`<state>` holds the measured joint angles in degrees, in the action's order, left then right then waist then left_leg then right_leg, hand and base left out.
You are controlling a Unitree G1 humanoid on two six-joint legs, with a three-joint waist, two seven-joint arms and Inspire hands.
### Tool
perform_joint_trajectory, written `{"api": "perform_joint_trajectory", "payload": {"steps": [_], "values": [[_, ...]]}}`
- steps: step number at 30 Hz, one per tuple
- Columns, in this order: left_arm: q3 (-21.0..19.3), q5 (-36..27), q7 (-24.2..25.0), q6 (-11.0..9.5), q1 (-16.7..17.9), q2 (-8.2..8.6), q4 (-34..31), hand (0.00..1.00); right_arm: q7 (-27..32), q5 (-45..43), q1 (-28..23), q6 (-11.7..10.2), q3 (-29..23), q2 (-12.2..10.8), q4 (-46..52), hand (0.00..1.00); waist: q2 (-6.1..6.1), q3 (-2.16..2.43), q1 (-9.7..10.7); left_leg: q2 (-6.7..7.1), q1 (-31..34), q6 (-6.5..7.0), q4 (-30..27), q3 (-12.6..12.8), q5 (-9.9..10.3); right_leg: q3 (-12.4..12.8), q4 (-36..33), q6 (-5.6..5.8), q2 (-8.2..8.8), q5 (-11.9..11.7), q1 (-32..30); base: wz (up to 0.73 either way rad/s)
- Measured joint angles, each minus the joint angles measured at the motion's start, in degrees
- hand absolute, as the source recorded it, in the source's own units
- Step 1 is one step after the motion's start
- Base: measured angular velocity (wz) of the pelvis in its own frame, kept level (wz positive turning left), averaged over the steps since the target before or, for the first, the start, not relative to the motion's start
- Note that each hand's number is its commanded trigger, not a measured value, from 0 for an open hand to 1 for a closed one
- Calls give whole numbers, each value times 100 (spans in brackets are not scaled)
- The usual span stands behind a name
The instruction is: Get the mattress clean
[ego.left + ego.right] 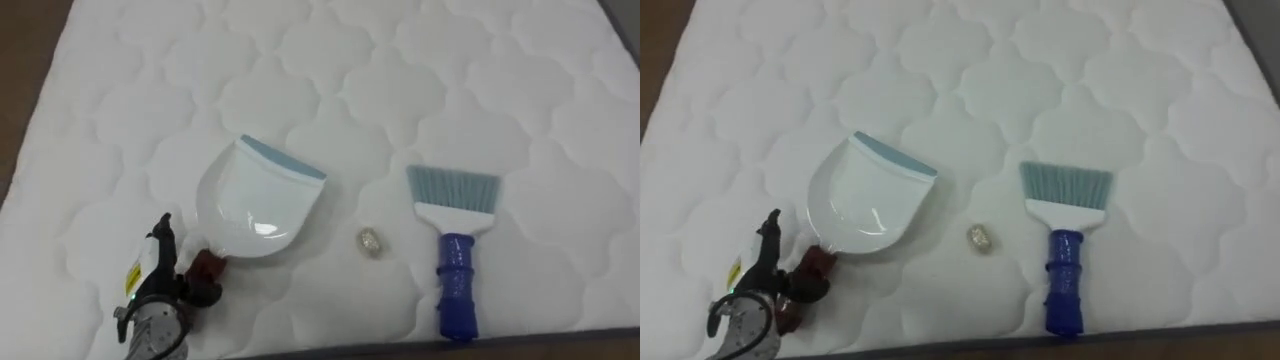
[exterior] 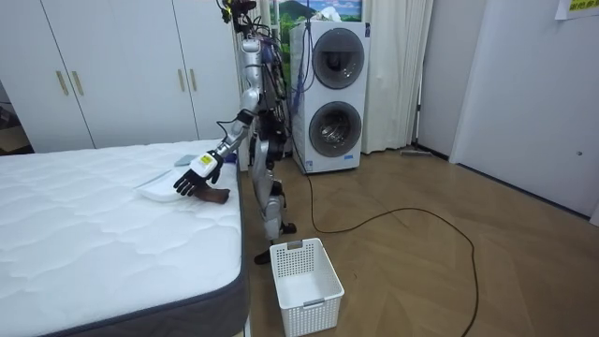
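Left hand: your left hand (image 1: pixel 152 288) is in the lower left of the frame, right at the dustpan's dark red handle (image 1: pixel 207 266). It has not closed on the handle but only rests by it.
Dustpan: the white plastic dustpan with a pale blue lip (image 1: pixel 255 200) lies flat, left of centre, with its lip toward the upper right. It looks light, rigid and smooth, so expect it to skid. The handle is the place to hold it.
Dustpan contents: nothing lies in it.
Debris: a small crumpled pale ball (image 1: pixel 371 242) sits at lower centre, between pan and brush and touching neither. It is probably very light and will roll easily.
Brush: the hand brush with a blue ribbed handle, white head and light blue bristles (image 1: pixel 455 250) lies right of centre, bristles upward in the frame. The handle is stiff and the bristles soft, so grasp the handle.
Mattress: the white quilted mattress (image 1: pixel 420 80) is soft and will likely give under pressure.
Basket: a white slatted plastic basket (image 2: pixel 314 316) stands on the floor at lower centre of the room view. It appears empty.
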<state>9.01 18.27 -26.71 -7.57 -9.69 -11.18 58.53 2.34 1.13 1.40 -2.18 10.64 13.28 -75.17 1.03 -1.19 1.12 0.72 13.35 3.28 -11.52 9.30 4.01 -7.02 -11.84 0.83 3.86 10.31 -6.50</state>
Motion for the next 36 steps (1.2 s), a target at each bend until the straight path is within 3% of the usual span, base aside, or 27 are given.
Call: {"api": "perform_joint_trajectory", "payload": {"steps": [2, 9, 36], "values": [[3, -4, 1, 1, 1, -1, 99, 0, -2, 74, -3, 35, 165, -2, -27, 0, -23, -1, 28, 1, 3, -25, -4, 18, -17, 49, -98, -14, -24, 95, -58, -6], [2, -5, 1, 2, 6, -1, 126, 0, -35, 107, -20, 46, 383, -10, -98, 0, -33, 3, 36, -28, 6, -63, -1, 16, -45, 54, -98, -45, -62, 82, -68, 0], [2, -10, 173, 11, -24, 0, 409, 0, -174, 111, 153, 48, 385, -11, -82, 0, -69, 18, 82, -27, 230, -81, -65, -20, -24, 58, -282, -76, -48, 118, -343, 0]]}}
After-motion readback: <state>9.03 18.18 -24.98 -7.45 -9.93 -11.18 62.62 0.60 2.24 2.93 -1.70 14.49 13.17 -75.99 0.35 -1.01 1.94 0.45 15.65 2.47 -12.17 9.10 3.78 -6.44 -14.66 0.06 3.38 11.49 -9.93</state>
